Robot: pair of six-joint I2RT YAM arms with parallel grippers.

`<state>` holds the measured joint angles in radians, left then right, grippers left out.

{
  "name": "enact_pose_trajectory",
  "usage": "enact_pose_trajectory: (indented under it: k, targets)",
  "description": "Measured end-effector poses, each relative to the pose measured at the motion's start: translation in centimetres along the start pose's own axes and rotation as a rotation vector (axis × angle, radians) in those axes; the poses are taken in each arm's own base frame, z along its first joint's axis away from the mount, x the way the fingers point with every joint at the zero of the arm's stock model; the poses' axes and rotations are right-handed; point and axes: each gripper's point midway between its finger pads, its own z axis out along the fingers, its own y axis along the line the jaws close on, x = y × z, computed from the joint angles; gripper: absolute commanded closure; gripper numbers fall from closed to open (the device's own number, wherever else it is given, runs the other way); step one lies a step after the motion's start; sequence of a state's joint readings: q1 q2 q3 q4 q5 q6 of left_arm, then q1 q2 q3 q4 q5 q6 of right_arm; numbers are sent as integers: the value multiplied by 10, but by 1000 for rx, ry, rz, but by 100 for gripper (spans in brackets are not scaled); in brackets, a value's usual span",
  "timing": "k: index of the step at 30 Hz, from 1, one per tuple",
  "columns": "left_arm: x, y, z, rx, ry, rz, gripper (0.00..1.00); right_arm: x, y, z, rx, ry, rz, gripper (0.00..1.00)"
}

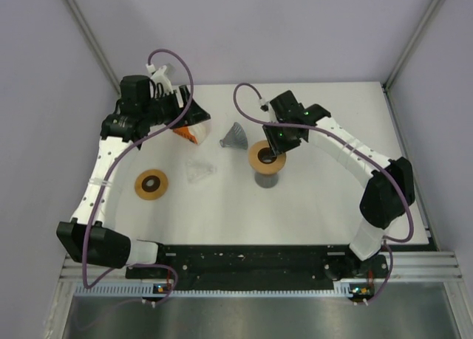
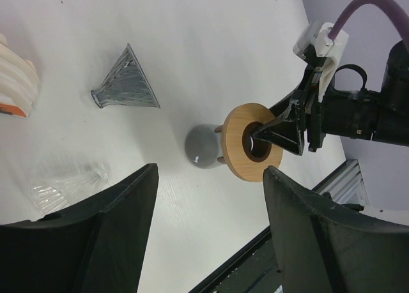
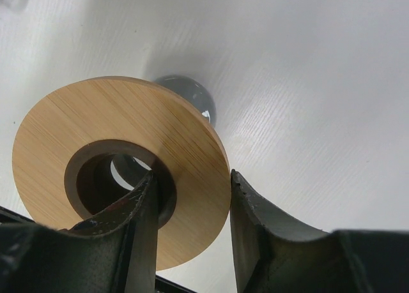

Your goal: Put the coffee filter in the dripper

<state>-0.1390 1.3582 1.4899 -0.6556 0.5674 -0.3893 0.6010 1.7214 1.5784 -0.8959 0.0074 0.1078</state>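
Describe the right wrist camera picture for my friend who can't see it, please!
The right gripper pinches a round wooden ring between its two black fingers, one poking through the ring's hole and the other outside its rim. Behind the ring, part of a grey stand shows on a white table.
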Motion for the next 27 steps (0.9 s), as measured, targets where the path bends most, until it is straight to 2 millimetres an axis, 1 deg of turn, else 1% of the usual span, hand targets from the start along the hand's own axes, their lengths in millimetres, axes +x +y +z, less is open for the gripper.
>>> enact_pose_trajectory:
  k: [6, 11, 14, 16, 19, 21, 22, 25, 27]
  targets:
    - [0, -1, -1, 1, -2, 1, 29, 4, -4, 3, 20, 17, -8, 84]
    - [1, 0, -1, 1, -1, 1, 28, 4, -6, 8, 33, 23, -13, 79]
    - [2, 1, 0, -1, 4, -2, 29, 5, -7, 14, 35, 33, -18, 73]
    - [3, 1, 0, -2, 5, -3, 29, 2, -6, 15, 32, 23, -20, 66]
    - [3, 1, 0, -2, 6, -4, 29, 1, -6, 15, 31, 17, -22, 50]
    - [4, 2, 1, -2, 7, -3, 28, 1, -6, 15, 31, 17, -26, 42]
    - [4, 3, 1, -3, 8, -2, 28, 1, -6, 16, 30, 16, -28, 39]
    - [8, 6, 3, -9, 17, -4, 28, -1, -5, 16, 24, 10, -29, 38]
    - [10, 9, 4, -16, 20, -1, 28, -2, -4, 16, 18, 4, -29, 34]
